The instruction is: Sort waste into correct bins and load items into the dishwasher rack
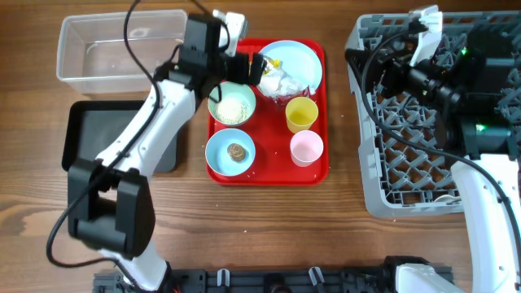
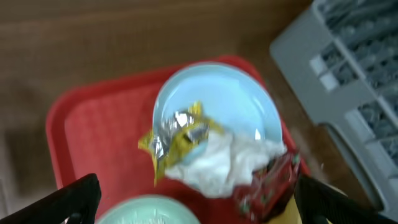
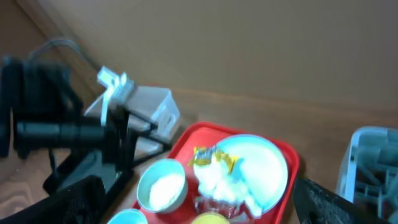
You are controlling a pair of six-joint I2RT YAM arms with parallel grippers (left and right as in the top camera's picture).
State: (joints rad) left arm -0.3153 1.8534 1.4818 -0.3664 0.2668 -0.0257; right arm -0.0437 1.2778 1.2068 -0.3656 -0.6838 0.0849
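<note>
On the red tray (image 1: 321, 163) a light-blue plate (image 1: 299, 57) carries crumpled white tissue (image 2: 217, 163), a yellow wrapper (image 2: 177, 134) and a red wrapper (image 2: 273, 183). A bowl of rice (image 1: 232, 106), a bowl with a brown bit (image 1: 230, 151), a yellow cup (image 1: 301, 115) and a pink cup (image 1: 306, 148) stand beside it. My left gripper (image 1: 254, 72) is open and empty, hovering well above the plate's left edge by the waste (image 2: 199, 205). My right gripper (image 3: 199, 199) is open and empty, raised over the grey dishwasher rack (image 1: 399, 138).
A clear plastic tub (image 1: 114, 50) stands at the far left, with a black tray (image 1: 89, 134) just in front of it. The left arm reaches across both toward the red tray. The rack fills the right side of the table.
</note>
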